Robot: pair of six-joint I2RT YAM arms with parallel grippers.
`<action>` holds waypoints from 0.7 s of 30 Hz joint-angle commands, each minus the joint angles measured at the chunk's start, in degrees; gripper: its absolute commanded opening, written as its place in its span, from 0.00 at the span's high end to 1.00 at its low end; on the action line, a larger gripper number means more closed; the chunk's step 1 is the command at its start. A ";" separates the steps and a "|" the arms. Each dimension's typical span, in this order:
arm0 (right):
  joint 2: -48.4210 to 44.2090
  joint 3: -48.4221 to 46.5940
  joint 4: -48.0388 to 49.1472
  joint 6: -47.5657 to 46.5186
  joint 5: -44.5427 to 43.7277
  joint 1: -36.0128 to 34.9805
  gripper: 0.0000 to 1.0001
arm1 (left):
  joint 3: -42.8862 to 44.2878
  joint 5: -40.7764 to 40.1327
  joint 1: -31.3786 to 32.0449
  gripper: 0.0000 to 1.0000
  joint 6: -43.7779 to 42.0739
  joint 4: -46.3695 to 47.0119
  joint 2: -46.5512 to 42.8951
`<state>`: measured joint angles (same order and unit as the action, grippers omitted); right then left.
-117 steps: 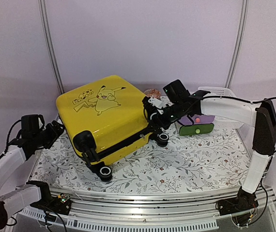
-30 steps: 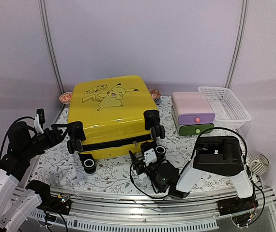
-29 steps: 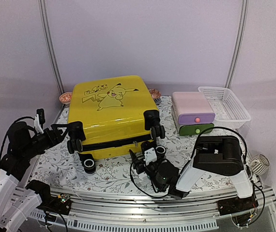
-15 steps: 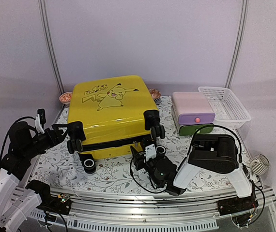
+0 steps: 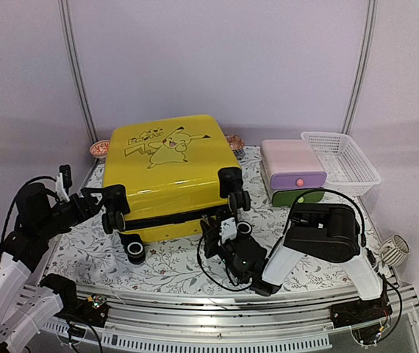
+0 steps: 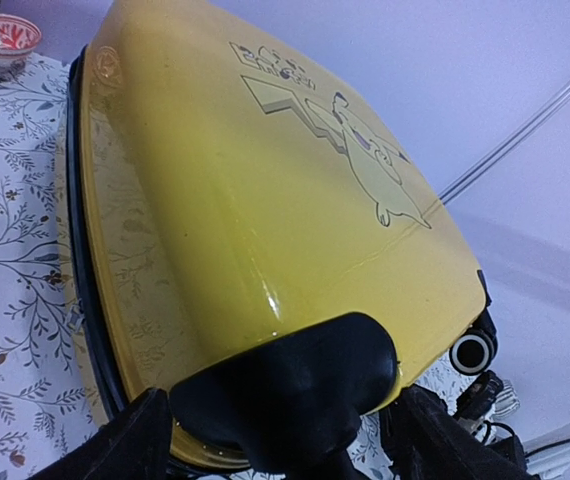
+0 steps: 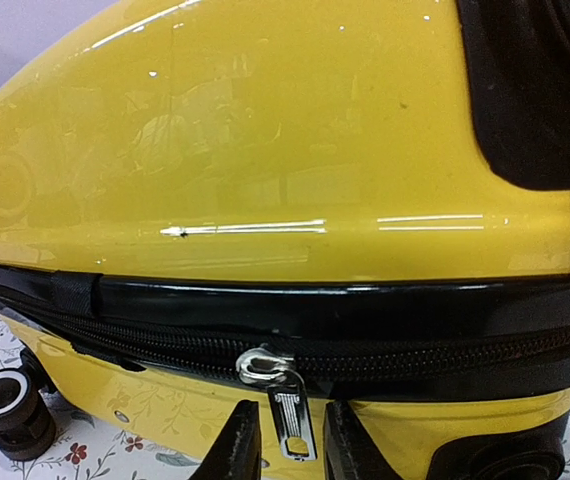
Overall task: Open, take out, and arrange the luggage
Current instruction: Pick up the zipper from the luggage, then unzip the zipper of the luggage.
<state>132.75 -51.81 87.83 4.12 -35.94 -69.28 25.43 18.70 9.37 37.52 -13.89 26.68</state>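
The table (image 5: 297, 282) with the flowery cloth holds the luggage (image 5: 169, 173). It lies flat, left of the middle, zipped shut. It is big, hard and shiny, so I think it is heavy for me. Its smooth yellow sides would slip, so the small black bits are better to hold.

My left gripper (image 6: 277, 445) is spread wide, one finger on each side of the black wheel bump (image 6: 295, 385), not squeezing. Holding there could stop the case from sliding.

The black zipper (image 7: 415, 360) runs along the front edge. My right gripper (image 7: 291, 410) has its fingers near together, and the little silver zipper pull (image 7: 292, 432) hangs between them. I see a tiny gap each side, so I am not pinching it. The pull looks thin and floppy.
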 commanded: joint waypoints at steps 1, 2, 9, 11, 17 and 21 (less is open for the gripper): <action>0.98 -0.97 1.12 0.54 1.55 0.76 0.79 | 0.23 -0.06 0.40 0.22 -0.44 1.64 0.26; 0.94 -0.97 1.11 0.47 1.70 0.78 0.80 | 0.34 -0.14 0.39 0.22 -0.57 1.65 0.30; 0.39 -0.63 0.91 -0.08 1.70 0.74 0.97 | 0.59 -0.52 0.40 0.22 -0.93 1.56 1.13; -0.04 -0.15 0.96 -0.16 1.47 0.76 0.97 | 0.51 -0.84 0.46 0.22 -0.89 1.56 1.28; -2.34 2.57 0.64 -1.03 1.18 0.81 0.97 | 0.91 -1.30 0.41 0.22 -1.06 1.51 1.45; -5.55 4.92 -3.82 -2.19 -0.72 0.93 0.97 | 1.36 -1.68 0.41 0.22 -1.38 1.13 1.59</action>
<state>131.13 -49.63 87.20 3.20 -34.44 -68.84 25.45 17.52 9.37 37.45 -13.17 27.83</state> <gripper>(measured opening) 0.030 0.784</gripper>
